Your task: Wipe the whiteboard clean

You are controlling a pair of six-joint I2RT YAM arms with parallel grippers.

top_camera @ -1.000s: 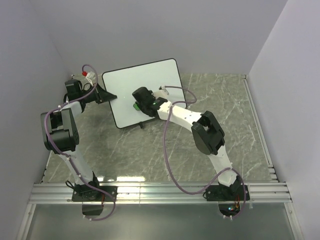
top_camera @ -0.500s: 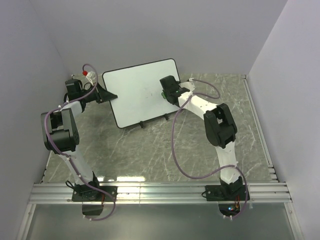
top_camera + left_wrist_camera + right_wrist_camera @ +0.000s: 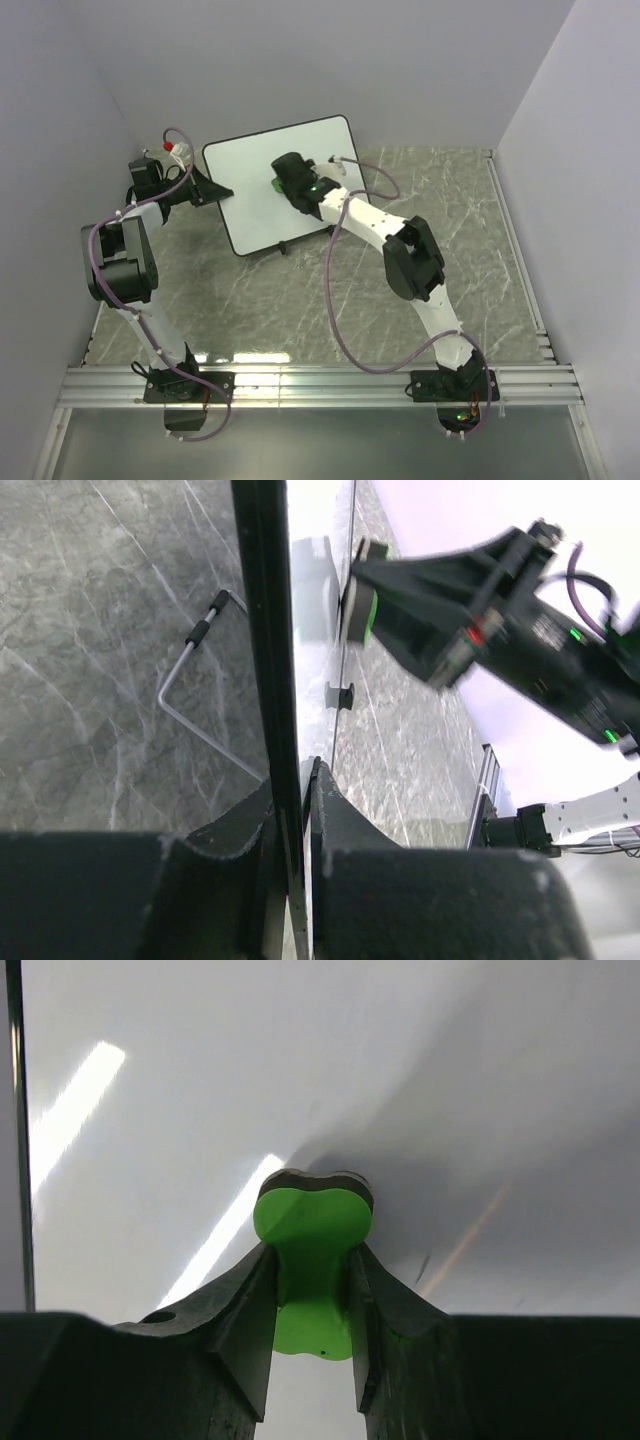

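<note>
At the back left of the marbled surface [image 3: 300, 300], the whiteboard [image 3: 250, 200] stands propped on its long edge, leaning back on a bent wire leg [image 3: 190, 680] that shows behind it in the left wrist view. The left claw [image 3: 295, 782] is pinched down on the board's thin black frame at its left edge, with almost no gap left between the fingers. That grip most likely serves to brace the board: a light panel on a wire leg would slide or tip under sideways rubbing.

The right claw [image 3: 312, 1252] is closed firmly around the stem of a green eraser [image 3: 310, 1215], whose dark pad end is pressed flat against the white face. From above, this claw sits over the upper middle of the board. Holding the eraser by its stem, square to the board, lets the whole pad bear on the face at once.

The face looks almost wholly clean. One small dark fleck [image 3: 424, 1267] lies just right of the eraser, so the wiping seems close to done, and a short pass to the right would probably take that off.
</note>
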